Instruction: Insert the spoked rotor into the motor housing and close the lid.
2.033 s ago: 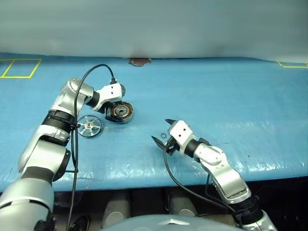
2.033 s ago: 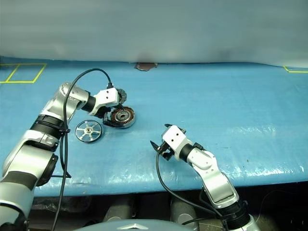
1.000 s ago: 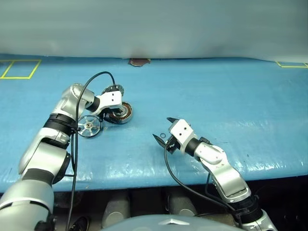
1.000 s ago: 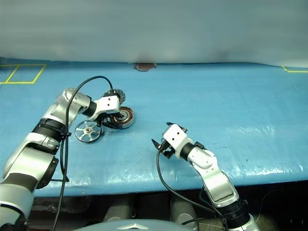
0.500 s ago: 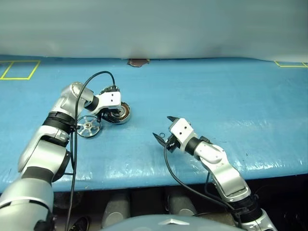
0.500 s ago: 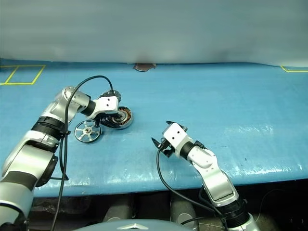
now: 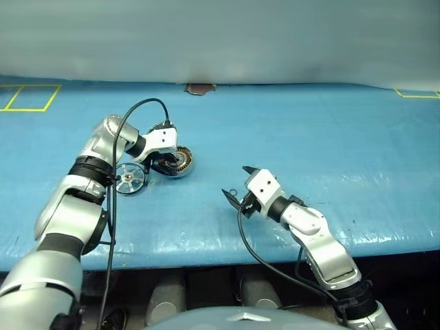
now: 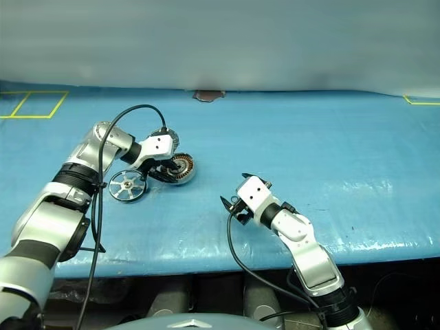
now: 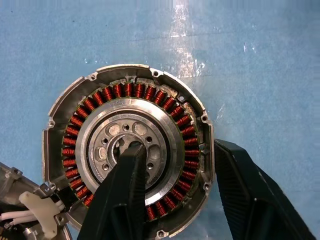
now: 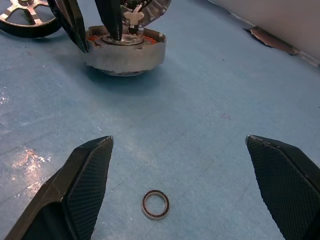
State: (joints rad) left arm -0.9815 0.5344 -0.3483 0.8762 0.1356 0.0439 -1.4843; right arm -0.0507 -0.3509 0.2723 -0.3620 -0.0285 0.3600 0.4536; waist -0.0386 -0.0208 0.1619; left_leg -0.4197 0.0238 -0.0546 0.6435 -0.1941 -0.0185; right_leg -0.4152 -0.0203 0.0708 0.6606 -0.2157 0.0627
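Bench under blue sheet, pale wall behind

Blue sheet (image 7: pixel 330 130) covers the whole work surface; it is glossy and wrinkled, with white glare streaks along the near edge, strongest at near right. Yellow tape outline (image 7: pixel 29 97) of a rectangle sits at the far left, cut by the frame edge; a second yellow tape corner (image 7: pixel 416 92) lies at the far right. A small brown patch (image 7: pixel 199 88) shows at the far edge of the sheet, at the foot of the wall. Wall (image 7: pixel 220 38) is plain grey-white, evenly lit, unmarked. Below the sheet's front edge the space is dark, with two rounded grey shapes (image 7: pixel 206 295) not identifiable
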